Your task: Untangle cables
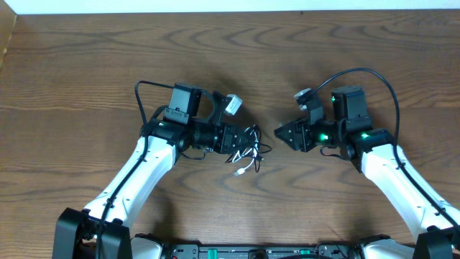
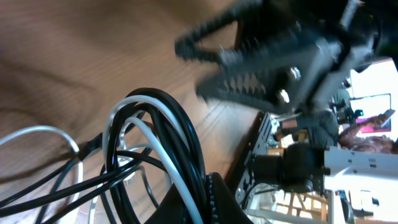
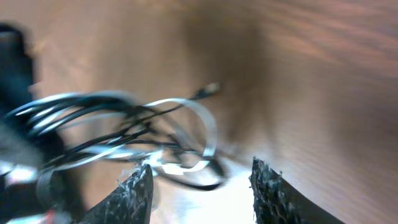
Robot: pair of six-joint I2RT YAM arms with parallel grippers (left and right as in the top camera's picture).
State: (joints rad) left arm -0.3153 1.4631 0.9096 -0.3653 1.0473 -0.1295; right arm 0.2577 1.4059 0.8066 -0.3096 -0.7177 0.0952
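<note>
A tangle of thin white and black cables (image 1: 248,152) hangs from my left gripper (image 1: 244,141) at the table's middle. In the left wrist view the cables (image 2: 155,143) loop out from between the fingers (image 2: 208,202), which are shut on the bundle. My right gripper (image 1: 282,132) is open and empty, a little right of the bundle and pointing at it. In the right wrist view its two fingers (image 3: 202,186) stand apart with the blurred cables (image 3: 143,137) in front of them, not touching. The right gripper also shows in the left wrist view (image 2: 261,68).
The wooden table (image 1: 86,65) runs to a white edge at the back. Thicker black wires (image 1: 359,72) arc over each arm. A base rail (image 1: 251,252) lies along the front edge.
</note>
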